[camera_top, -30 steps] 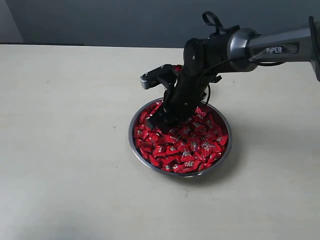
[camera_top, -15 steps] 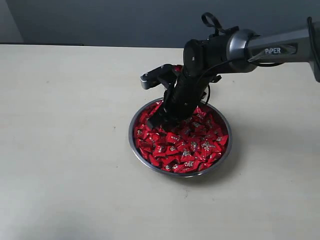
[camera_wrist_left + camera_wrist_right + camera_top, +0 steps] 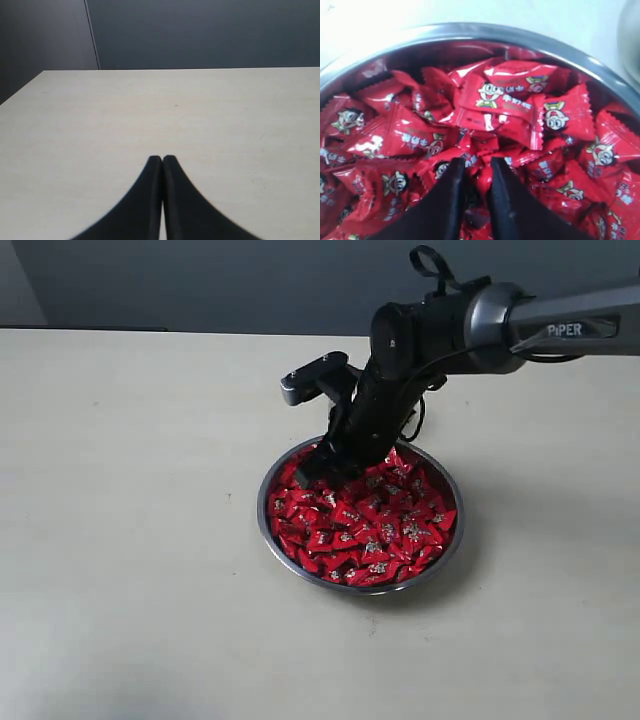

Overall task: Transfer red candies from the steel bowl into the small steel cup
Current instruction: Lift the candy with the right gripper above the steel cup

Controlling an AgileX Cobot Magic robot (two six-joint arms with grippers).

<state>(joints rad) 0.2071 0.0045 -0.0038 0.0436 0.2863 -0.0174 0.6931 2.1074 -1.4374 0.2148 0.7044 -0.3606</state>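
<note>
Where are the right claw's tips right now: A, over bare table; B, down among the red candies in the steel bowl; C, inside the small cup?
B: the right wrist view shows the right claw with its tips amid red candies, inside the steel bowl rim.

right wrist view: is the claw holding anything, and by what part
The right claw looks closed on one red candy in the steel bowl, wrapper pinched between its tips; which part is hidden. The left claw is shut, empty.
</note>
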